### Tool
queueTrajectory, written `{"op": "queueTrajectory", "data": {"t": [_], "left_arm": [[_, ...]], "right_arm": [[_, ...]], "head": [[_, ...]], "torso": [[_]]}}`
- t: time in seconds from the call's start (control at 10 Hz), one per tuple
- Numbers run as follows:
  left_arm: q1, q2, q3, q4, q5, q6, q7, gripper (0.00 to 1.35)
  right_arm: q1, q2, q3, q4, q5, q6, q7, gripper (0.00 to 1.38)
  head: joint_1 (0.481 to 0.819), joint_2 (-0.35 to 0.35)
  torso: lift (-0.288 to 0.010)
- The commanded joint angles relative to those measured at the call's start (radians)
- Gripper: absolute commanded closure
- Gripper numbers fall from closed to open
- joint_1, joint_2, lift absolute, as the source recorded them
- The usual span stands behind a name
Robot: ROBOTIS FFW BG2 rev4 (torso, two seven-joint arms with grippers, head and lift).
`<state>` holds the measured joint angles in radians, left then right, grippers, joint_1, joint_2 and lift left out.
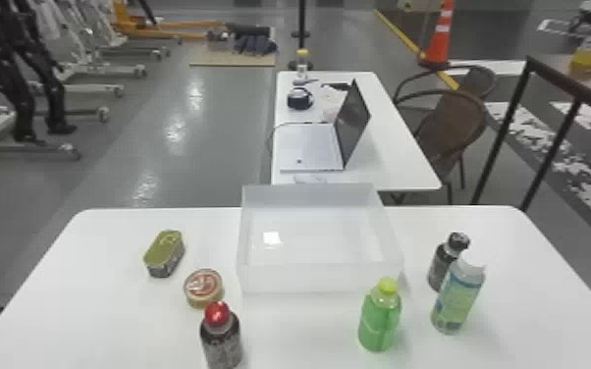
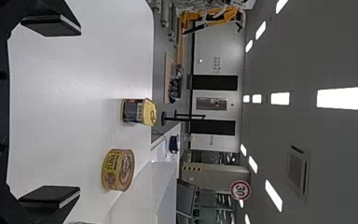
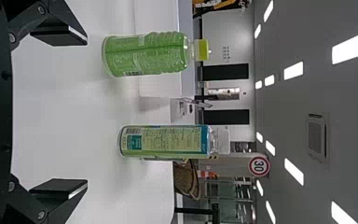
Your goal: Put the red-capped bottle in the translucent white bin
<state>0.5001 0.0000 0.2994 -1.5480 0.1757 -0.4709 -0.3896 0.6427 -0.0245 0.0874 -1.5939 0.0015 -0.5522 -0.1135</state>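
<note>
Standing nearest the camera, the red-capped bottle is keeping upright on the desk, outside the translucent white bin, off its near left corner. Just behind the bottle, a round can is sitting; an oblong tin is resting nearer the desk's far left corner. Left claw and right claw are both holding their fingers wide apart.

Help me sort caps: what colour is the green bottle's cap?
Its cap is yellow-green, best seen in right wrist view.
</note>
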Motion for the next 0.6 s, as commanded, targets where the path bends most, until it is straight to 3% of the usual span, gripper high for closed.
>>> {"op": "queueTrajectory", "data": {"t": [0.0,0.5], "left_arm": [[0.000,-0.003,0.000,0.000,0.001,0.000,0.000,0.10],[-0.011,-0.003,-0.029,0.011,0.030,0.005,-0.009,0.10]], "right_arm": [[0.000,0.000,0.000,0.000,-0.001,0.000,0.000,0.21],[0.000,0.000,0.000,0.000,-0.001,0.000,0.000,0.21]], "head": [[0.549,0.000],[0.549,0.000]], "torso": [[-0.100],[-0.100]]}}
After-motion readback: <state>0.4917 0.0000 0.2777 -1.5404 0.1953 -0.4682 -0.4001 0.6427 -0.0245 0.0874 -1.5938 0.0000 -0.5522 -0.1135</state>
